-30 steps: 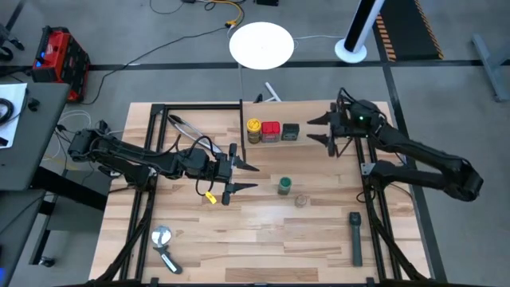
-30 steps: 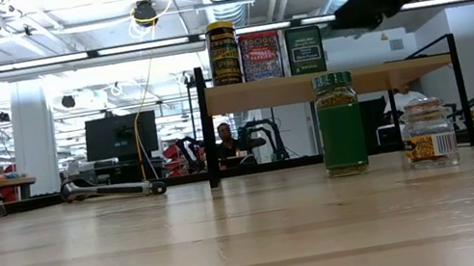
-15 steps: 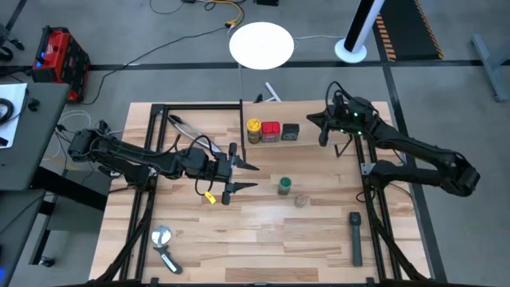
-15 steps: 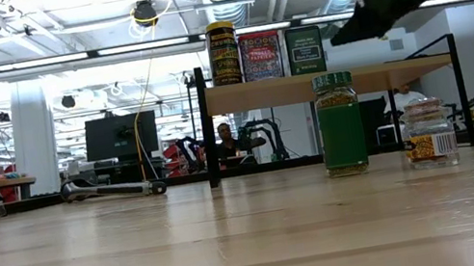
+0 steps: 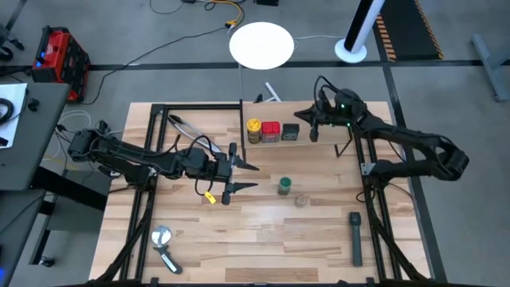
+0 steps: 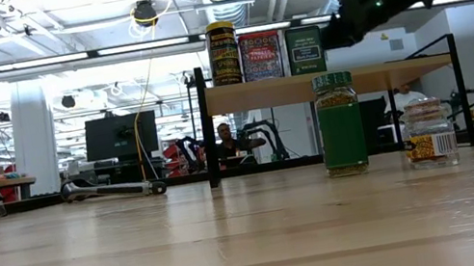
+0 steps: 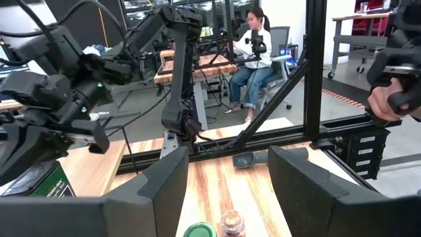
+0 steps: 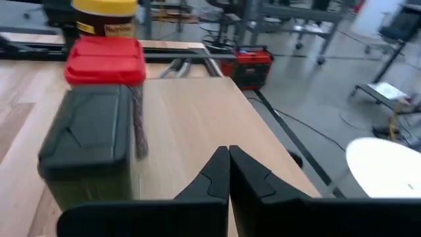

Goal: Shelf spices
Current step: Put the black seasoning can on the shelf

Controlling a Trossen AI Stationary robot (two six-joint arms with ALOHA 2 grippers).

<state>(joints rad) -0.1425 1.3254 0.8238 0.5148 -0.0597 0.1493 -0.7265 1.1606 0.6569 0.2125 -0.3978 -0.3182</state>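
Fingers of my right end effector (image 8: 228, 172) are pressed together with nothing between them, hovering over the pale wooden shelf panel (image 5: 319, 147) just beside the dark grey square tin (image 5: 290, 131). That tin stands in a row with the red square tin (image 5: 271, 131) and yellow round jar (image 5: 253, 129). On the slatted desk (image 5: 263, 231) below, the green-lidded jar (image 5: 284, 186) and small clear-tan jar (image 5: 301, 200) stand close together. My left end effector (image 5: 241, 178) waits spread wide, empty.

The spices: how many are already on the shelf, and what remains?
Done: yellow round jar, red square tin and dark grey square tin stand on the light-wood shelf. In hand: nothing; right gripper shut beside them, left gripper open. Left: green-lidded jar and clear-tan jar on the table.
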